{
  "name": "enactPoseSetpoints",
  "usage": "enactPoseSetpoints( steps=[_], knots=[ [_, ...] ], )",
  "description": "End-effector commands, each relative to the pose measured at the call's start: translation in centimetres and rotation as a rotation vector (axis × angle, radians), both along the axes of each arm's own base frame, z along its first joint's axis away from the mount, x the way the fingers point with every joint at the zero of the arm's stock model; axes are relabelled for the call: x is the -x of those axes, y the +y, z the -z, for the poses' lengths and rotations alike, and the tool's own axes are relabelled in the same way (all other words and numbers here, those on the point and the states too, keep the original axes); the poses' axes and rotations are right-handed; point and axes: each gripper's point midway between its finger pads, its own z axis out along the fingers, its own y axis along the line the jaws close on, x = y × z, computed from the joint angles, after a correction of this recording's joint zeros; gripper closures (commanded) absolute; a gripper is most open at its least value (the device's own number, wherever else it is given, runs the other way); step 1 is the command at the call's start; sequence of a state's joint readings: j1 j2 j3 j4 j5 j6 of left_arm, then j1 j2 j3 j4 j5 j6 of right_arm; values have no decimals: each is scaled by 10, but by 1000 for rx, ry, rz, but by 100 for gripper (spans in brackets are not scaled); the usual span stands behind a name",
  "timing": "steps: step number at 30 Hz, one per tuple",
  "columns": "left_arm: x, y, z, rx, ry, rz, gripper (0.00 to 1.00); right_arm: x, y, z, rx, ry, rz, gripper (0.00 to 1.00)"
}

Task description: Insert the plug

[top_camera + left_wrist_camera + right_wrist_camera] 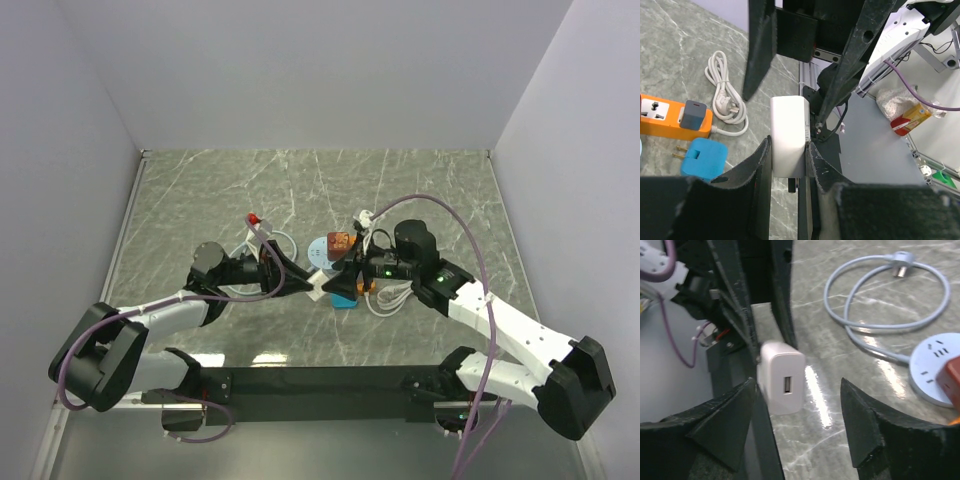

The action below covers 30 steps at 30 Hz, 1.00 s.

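While the left claw (788, 150) pinches the white charger (788, 137) above the counter (670, 45), the right claw (800, 425) faces it, spread.
Releasing before the right one clamps would likely drop it, short of the orange power strip (667, 120).

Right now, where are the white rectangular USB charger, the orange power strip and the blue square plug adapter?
white rectangular USB charger (787, 135): left wrist view, its broad upper face.
orange power strip (671, 125): left wrist view, bare orange casing.
blue square plug adapter (704, 159): left wrist view, middle of its body.
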State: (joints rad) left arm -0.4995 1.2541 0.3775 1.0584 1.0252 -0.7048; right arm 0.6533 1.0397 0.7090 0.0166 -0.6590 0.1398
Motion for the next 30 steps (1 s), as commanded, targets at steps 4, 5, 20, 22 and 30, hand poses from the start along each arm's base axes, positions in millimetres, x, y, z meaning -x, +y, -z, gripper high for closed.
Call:
enactPoseSetpoints(
  steps=[4, 5, 20, 22, 30],
  knots=[
    [5, -1, -13, 31, -95, 32, 99, 12, 11, -41, -115, -56, -138, 32],
    [5, -1, -12, 29, -94, 33, 99, 13, 12, -44, -124, -60, -147, 34],
    [6, -4, -14, 32, -93, 33, 99, 24, 13, -37, -127, -16, -207, 53],
    [6, -4, -16, 34, -96, 32, 99, 23, 14, -35, -126, -9, -207, 54],
    [6, -6, -16, 34, -94, 30, 99, 18, 14, -25, -97, 6, -176, 50]
  ],
)
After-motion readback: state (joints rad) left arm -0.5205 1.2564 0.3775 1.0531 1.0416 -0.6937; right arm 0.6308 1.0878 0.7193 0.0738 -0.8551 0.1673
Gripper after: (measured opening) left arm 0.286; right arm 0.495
